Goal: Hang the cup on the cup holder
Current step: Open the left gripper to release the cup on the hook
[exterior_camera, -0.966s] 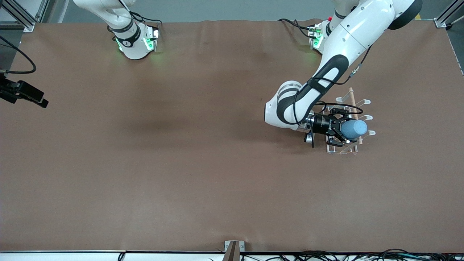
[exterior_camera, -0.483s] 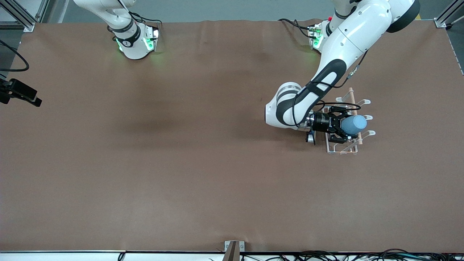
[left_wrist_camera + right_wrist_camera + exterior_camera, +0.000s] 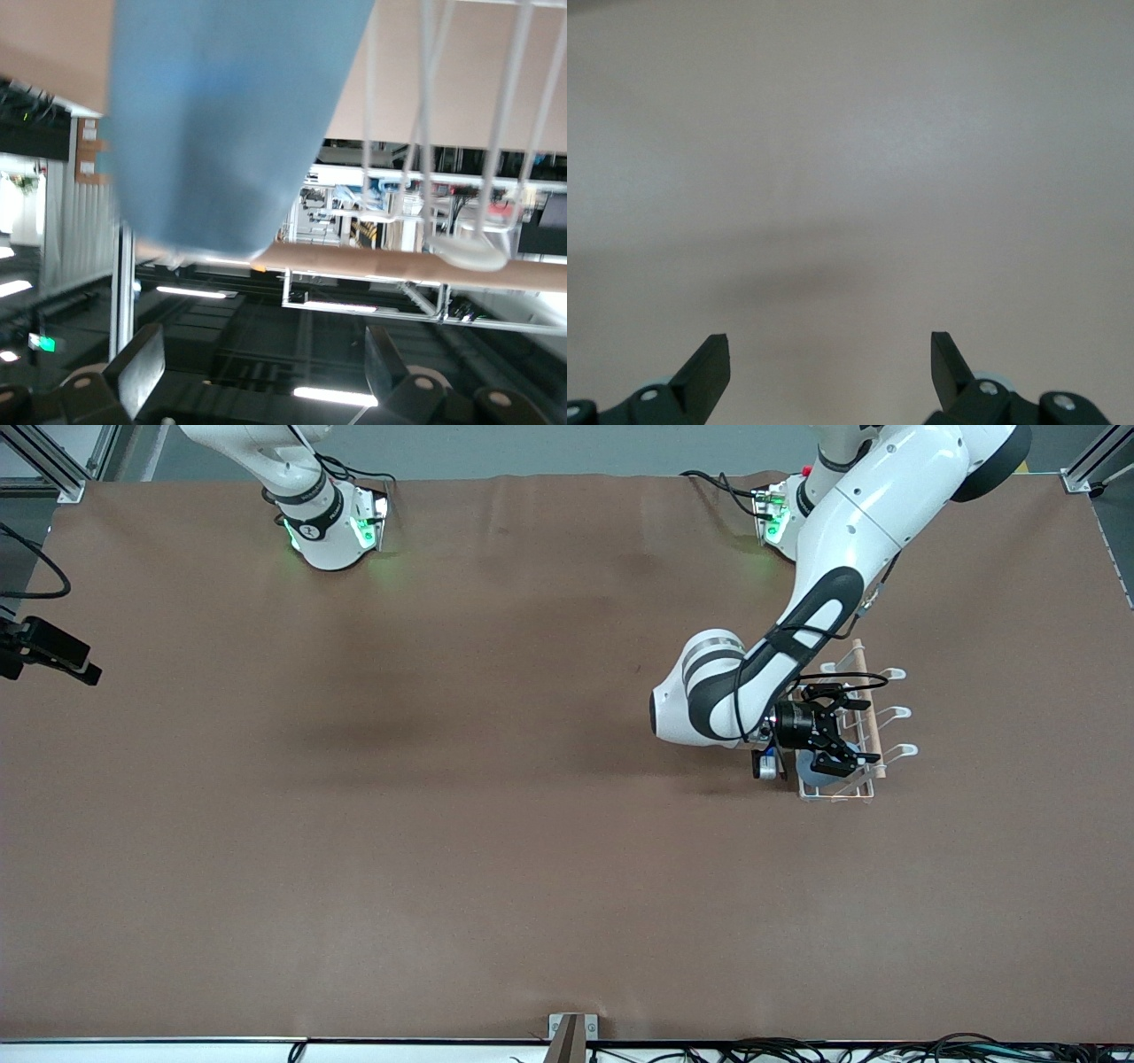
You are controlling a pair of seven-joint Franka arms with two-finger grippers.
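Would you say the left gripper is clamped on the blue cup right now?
No, the left gripper's fingers stand spread apart, and the cup sits clear of them.

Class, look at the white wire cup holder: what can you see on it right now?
The blue cup sits among the prongs of the cup holder, apart from the open left gripper above it. The gripper covers most of the cup, so which prong carries it cannot be seen.

Brown table cover point(image 3: 443, 824) spans tabletop. Metal bracket point(image 3: 571, 1032) at mid near edge. Cable bundle point(image 3: 842, 1052) along near edge.
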